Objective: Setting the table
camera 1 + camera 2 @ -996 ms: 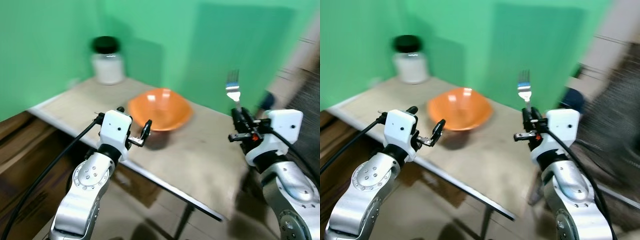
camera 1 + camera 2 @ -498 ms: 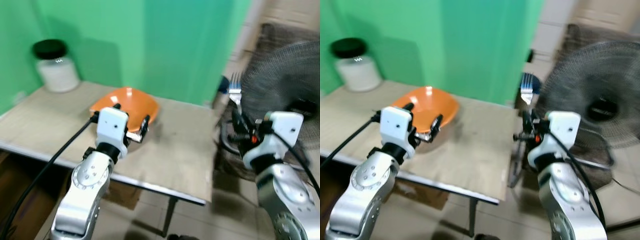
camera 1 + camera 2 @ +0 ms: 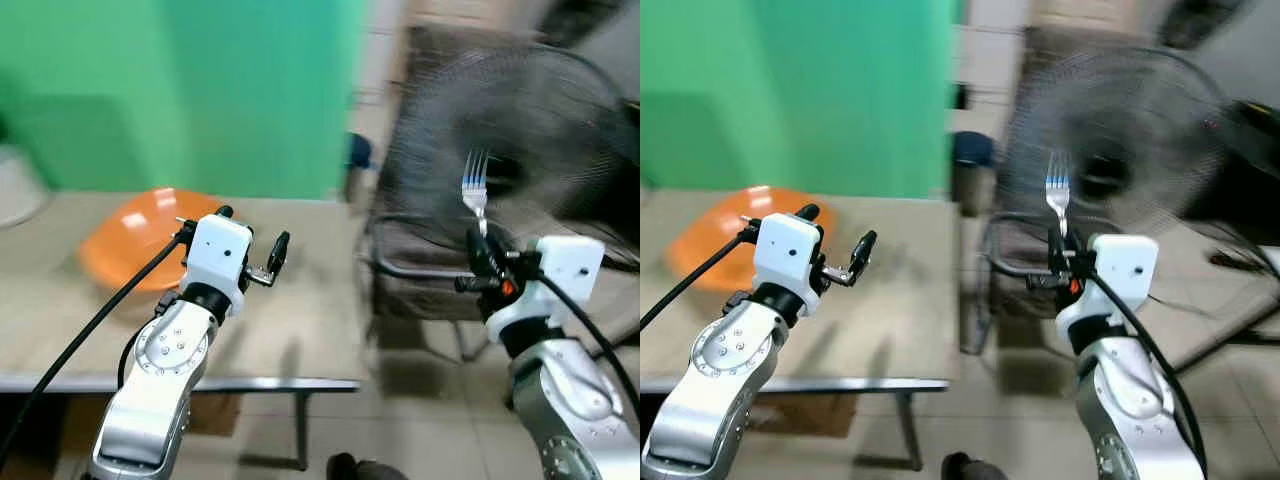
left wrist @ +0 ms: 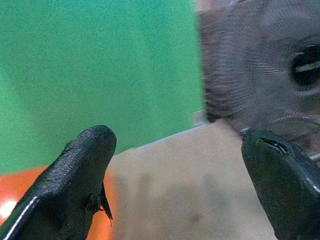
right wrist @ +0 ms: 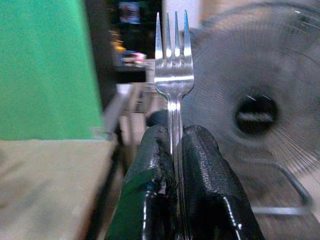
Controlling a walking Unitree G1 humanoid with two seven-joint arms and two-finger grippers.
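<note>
R jaws (image 3: 478, 262) clamped on fork (image 3: 474, 195), upright, tines up, off past worktop (image 3: 310, 330) edge by fan (image 3: 1120, 130) | L jaws (image 3: 250, 245) wide apart, empty, over worktop | bowl (image 3: 130, 240) to fork's left, so R arm must swing left; L nearer bowl

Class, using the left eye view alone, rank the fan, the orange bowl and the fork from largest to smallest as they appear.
1. Fan, clearly largest, though blurred.
2. Orange bowl, partly hidden behind the left gripper.
3. Fork, smallest, held upright in the right gripper's fingers; it sits nearer the camera, yet looks smallest.
</note>
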